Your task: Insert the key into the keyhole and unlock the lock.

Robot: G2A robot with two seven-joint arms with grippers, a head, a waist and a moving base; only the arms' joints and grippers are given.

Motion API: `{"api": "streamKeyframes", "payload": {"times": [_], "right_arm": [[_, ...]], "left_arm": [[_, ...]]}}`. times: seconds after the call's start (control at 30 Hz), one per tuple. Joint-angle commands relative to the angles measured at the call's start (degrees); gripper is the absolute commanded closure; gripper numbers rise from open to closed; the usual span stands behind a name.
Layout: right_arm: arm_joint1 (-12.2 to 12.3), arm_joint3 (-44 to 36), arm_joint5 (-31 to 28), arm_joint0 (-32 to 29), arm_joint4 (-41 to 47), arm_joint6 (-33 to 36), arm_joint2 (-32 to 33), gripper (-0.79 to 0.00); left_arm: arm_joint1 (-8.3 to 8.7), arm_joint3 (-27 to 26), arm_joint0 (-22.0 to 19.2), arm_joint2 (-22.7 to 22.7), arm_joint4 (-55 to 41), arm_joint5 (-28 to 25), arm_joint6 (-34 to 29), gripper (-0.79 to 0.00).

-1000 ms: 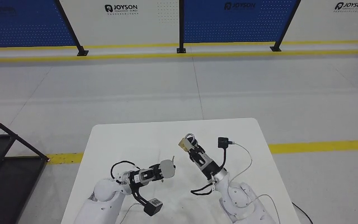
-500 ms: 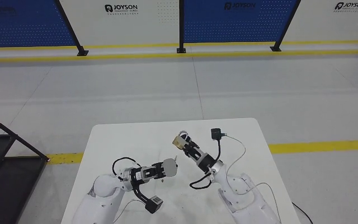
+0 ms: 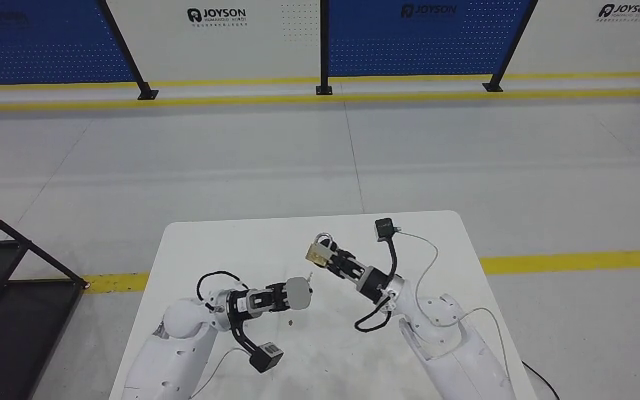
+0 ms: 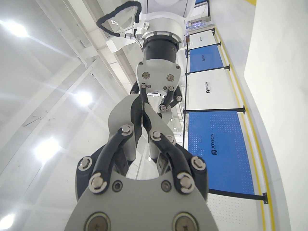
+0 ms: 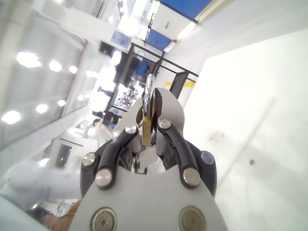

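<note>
Top view showed the right pincer (image 3: 323, 256) clenched on a small brass padlock (image 3: 319, 252), a blocky yellow body with a curved, polished steel shackle. Opposite it, just apart, the left pincer (image 3: 303, 291) was clamped on a thin metal key (image 3: 309, 284), whose slender tip stuck out past its fingertips toward the padlock. Both hung above the smooth white table (image 3: 220, 250).

From the right wrist, the brass padlock (image 5: 147, 126) sat edge-on between the right pincer's (image 5: 151, 102) ribbed black pads, its shiny shackle rising past the pale, rounded fingertips (image 5: 168, 102).

From the left wrist, the left pincer's (image 4: 142, 111) toothed rubber pads (image 4: 135, 116) pressed tight together, with only a thin sliver between them.

Compared with a second before, the right pincer had carried the padlock closer to the left pincer, narrowing the gap to the key. The left pincer had stayed at about the same height.
</note>
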Motion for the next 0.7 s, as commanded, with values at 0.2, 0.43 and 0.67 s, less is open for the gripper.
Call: {"api": "streamKeyframes", "payload": {"times": [0.2,0.43,0.67], "right_arm": [[0.4,-0.1,-0.3,-0.3,-0.6,0.4,-0.1,0.000],[0.4,-0.1,-0.3,-0.3,-0.6,0.3,-0.1,0.000],[0.4,-0.1,-0.3,-0.3,-0.6,0.3,-0.1,0.000]], "left_arm": [[0.66,1.0,-1.1,1.7,-0.9,0.2,-0.2,0.000],[1.10,2.2,-2.2,3.3,-1.6,0.5,-0.5,0.000],[1.51,3.7,-3.4,4.2,-3.1,0.6,-0.6,0.000]]}}
